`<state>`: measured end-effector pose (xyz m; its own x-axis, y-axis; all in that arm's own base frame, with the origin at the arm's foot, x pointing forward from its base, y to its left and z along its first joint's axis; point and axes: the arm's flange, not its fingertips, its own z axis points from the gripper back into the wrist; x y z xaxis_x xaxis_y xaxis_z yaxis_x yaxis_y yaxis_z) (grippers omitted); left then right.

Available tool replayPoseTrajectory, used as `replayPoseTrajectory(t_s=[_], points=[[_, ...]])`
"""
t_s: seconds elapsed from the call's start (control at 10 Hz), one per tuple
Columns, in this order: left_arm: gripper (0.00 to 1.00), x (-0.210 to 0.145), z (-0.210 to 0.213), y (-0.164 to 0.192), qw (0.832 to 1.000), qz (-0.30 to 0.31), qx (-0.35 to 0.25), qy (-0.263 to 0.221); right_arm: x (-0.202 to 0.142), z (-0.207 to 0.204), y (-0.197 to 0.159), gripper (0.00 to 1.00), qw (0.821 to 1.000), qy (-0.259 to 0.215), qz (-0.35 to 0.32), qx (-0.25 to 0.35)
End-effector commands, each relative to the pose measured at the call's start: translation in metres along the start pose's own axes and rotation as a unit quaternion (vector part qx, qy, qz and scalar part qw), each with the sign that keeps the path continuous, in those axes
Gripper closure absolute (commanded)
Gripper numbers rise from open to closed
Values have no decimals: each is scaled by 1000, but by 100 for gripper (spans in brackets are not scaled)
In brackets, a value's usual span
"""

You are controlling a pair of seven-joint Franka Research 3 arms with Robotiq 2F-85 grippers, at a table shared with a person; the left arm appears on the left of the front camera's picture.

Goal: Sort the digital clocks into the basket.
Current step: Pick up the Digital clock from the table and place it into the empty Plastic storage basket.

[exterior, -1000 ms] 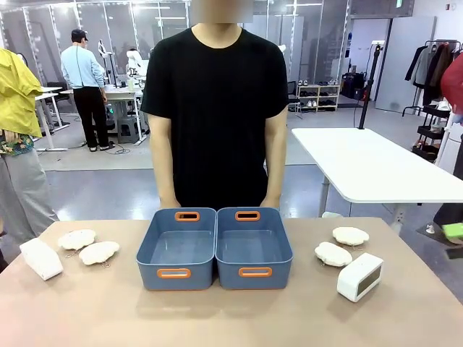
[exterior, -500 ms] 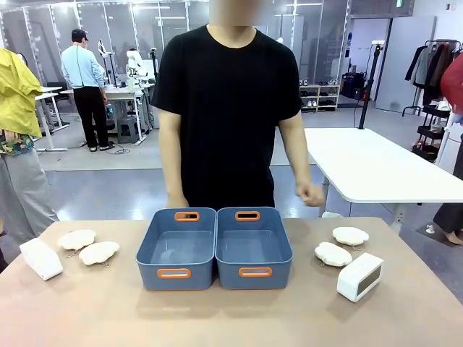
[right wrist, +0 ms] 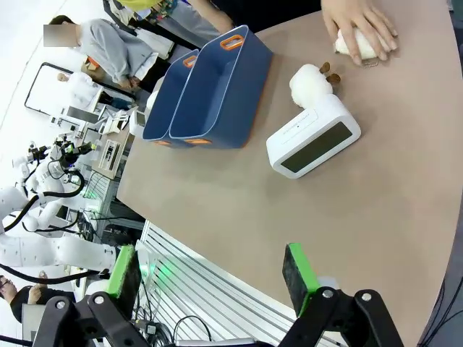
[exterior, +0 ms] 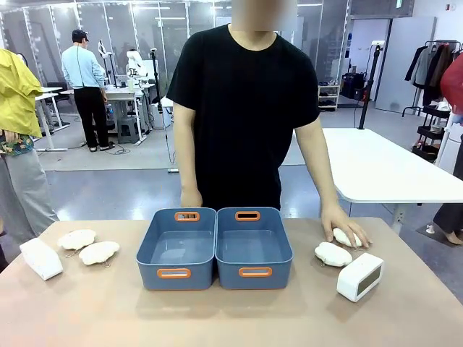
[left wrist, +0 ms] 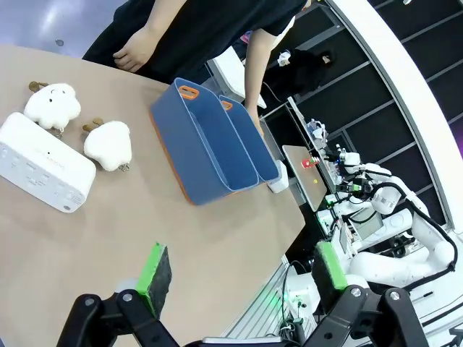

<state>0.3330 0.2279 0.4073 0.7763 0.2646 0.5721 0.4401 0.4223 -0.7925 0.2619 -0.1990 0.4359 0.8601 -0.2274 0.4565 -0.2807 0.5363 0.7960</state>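
Two identical blue baskets (exterior: 147,246) (exterior: 286,247) stand side by side mid-table, both with nothing in them. One white digital clock (exterior: 41,259) lies at the table's left edge, the other (exterior: 359,276) at the front right with its screen facing me. The left wrist view has the left clock (left wrist: 43,172) ahead of my left gripper (left wrist: 242,267), which hangs open above the table. In the right wrist view my right gripper (right wrist: 211,271) is open too, off the table's edge, well short of the right clock (right wrist: 315,137).
Two plush lumps (exterior: 76,238) (exterior: 99,252) lie left of the baskets. Right of them sit two more (exterior: 333,254). The person's hand (exterior: 346,225) rests on the farther right plush (exterior: 340,235). The person stands at the far edge.
The person has stepped toward picture right and lowered a hand onto the far right plush lump. Clocks and baskets have not moved; both grippers have moved a little.
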Motion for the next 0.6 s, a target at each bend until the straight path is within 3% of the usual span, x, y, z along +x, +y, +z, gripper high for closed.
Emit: replayPoseTrajectory(t_s=[0.0,0.5], points=[[0,3,1,-1,1000,-3,0,1,0,-3,0,0,1000,3,2,4],[0,3,1,-1,1000,-3,0,1,0,-3,0,0,1000,3,2,4]])
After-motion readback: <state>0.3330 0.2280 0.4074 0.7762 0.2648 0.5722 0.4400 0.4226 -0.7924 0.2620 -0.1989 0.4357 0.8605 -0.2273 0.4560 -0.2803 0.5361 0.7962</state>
